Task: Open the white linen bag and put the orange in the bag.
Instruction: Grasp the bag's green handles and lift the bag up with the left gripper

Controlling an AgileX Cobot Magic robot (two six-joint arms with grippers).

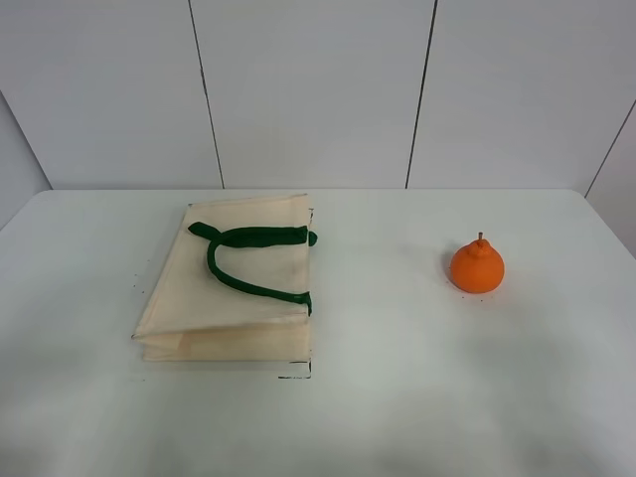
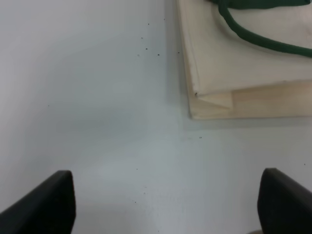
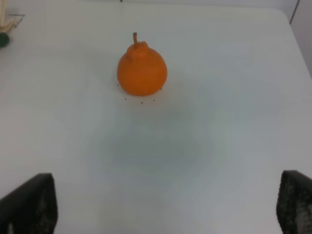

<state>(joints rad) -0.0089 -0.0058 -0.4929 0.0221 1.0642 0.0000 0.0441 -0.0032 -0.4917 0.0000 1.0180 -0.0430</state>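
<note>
The white linen bag lies flat and folded on the table at the left, its dark green handles on top. A corner of it shows in the left wrist view. The orange stands upright on the table at the right, stem up, and shows in the right wrist view. My left gripper is open, above bare table near the bag's front left corner. My right gripper is open, with the orange some way ahead of it. Neither gripper shows in the exterior high view.
The white table spans the view, with a pale panelled wall behind it. Small dark specks lie near the bag and around the orange.
</note>
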